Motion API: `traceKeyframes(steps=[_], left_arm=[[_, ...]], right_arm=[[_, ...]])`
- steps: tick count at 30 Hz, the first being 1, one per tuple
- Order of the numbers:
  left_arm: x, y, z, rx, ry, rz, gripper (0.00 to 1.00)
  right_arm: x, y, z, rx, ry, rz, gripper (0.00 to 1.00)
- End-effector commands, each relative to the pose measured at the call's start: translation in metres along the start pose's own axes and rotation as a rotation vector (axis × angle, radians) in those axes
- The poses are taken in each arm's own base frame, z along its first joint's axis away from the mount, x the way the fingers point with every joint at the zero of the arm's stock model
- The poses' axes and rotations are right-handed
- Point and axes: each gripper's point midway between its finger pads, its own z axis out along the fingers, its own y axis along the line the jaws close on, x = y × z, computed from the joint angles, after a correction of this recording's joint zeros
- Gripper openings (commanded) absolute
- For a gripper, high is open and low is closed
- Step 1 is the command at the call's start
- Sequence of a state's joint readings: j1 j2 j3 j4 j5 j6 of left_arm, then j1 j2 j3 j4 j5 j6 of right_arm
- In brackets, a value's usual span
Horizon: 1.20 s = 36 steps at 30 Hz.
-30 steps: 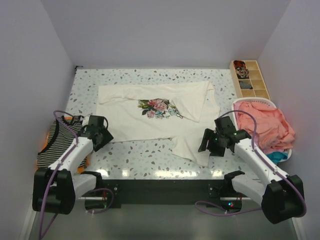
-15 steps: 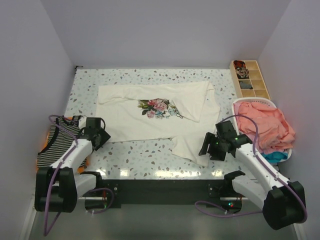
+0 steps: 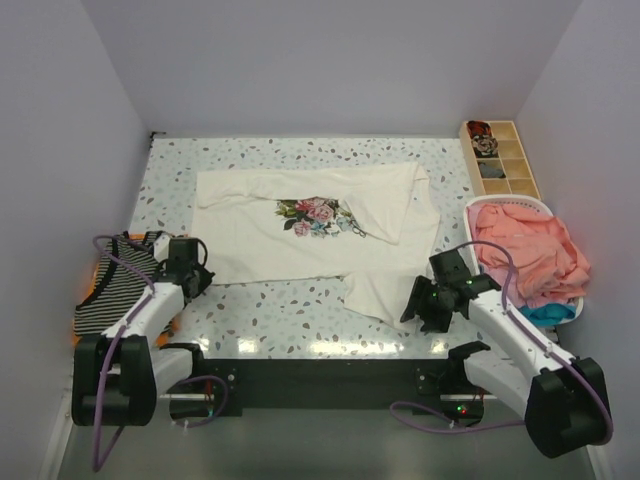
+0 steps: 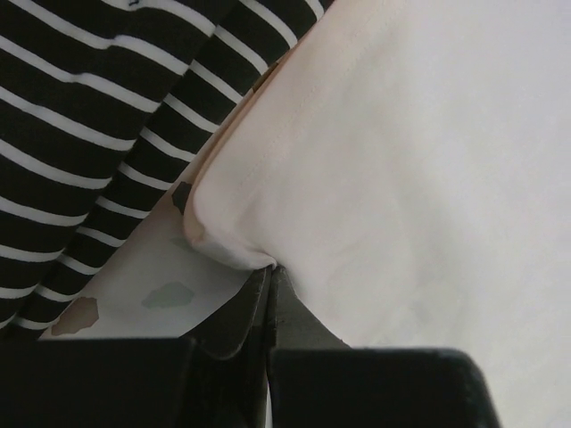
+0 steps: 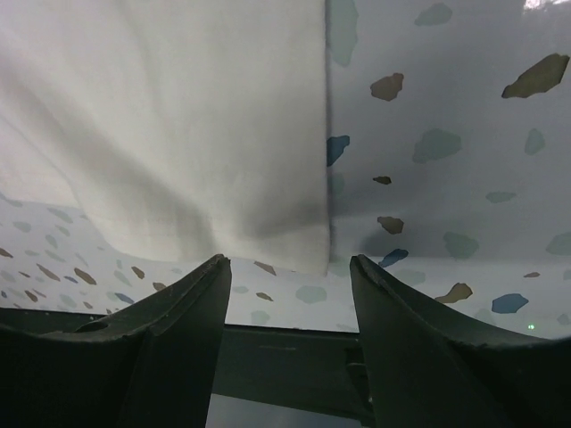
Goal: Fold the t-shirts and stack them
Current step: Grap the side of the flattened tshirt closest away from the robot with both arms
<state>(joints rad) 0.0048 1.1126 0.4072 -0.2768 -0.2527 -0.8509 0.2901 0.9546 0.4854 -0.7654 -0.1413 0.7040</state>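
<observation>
Well, your left gripper [image 4: 270,272] is shut on just a corner of the cream shirt [image 4: 401,160]; your right gripper [image 5: 287,276], right of centre, gapes empty, so lifting now could skew it.

White-shelled left arm [image 3: 148,308] and right arm [image 3: 510,335], black joints, purple cables, black tapered jaws

worktop [image 3: 300,160]: glossy white terrazzo with grey, brown and blue flecks, running from wall to wall
back wall [image 3: 330,70]: plain pale lilac-grey
left wall [image 3: 60,150]: same plain tone, meets the worktop edge
right wall [image 3: 600,100]: same plain tone
wooden tray [image 3: 530,165]: compartmented, far right corner, against the right wall
front rail [image 3: 320,375]: dark, along the near edge
light: soft and even; bright glare patches on the worktop's near strip
</observation>
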Motion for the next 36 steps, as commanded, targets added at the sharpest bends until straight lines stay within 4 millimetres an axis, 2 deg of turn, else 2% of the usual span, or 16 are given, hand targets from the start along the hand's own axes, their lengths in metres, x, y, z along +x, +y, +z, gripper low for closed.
traceKeyframes(steps=[1, 5, 8, 9, 13, 17, 24, 27, 31, 36], left_arm=[[0.017, 0.023, 0.004, -0.063, 0.051, 0.026, 0.0], [0.014, 0.02, 0.0, -0.044, 0.044, 0.027, 0.0], [0.01, 0.017, -0.004, -0.028, 0.032, 0.03, 0.0], [0.01, 0.018, -0.005, -0.031, 0.033, 0.037, 0.0], [0.004, 0.012, -0.011, -0.008, 0.02, 0.037, 0.0], [-0.001, 0.007, -0.016, 0.007, 0.014, 0.041, 0.0], [-0.017, -0.007, -0.031, 0.045, -0.003, 0.049, 0.0], [-0.029, -0.015, -0.037, 0.057, -0.024, 0.058, 0.0], [-0.044, -0.021, -0.04, 0.049, -0.053, 0.074, 0.0], [-0.049, -0.024, -0.037, 0.041, -0.06, 0.087, 0.0]], right_arm=[[0.006, -0.006, 0.01, 0.028, 0.027, 0.029, 0.59], [0.007, -0.006, 0.018, 0.026, 0.039, 0.036, 0.53], [0.007, -0.003, 0.025, 0.012, 0.048, 0.036, 0.41], [0.008, -0.003, 0.028, 0.014, 0.06, 0.038, 0.3], [0.002, 0.005, 0.031, -0.021, 0.048, 0.036, 0.0], [-0.005, 0.015, 0.019, -0.067, 0.004, 0.02, 0.0], [-0.041, 0.036, -0.031, -0.122, -0.186, -0.029, 0.0], [-0.056, 0.04, -0.043, -0.108, -0.233, -0.043, 0.0], [-0.074, 0.053, -0.049, -0.126, -0.287, -0.062, 0.0], [-0.106, 0.062, -0.054, -0.105, -0.381, -0.074, 0.0]])
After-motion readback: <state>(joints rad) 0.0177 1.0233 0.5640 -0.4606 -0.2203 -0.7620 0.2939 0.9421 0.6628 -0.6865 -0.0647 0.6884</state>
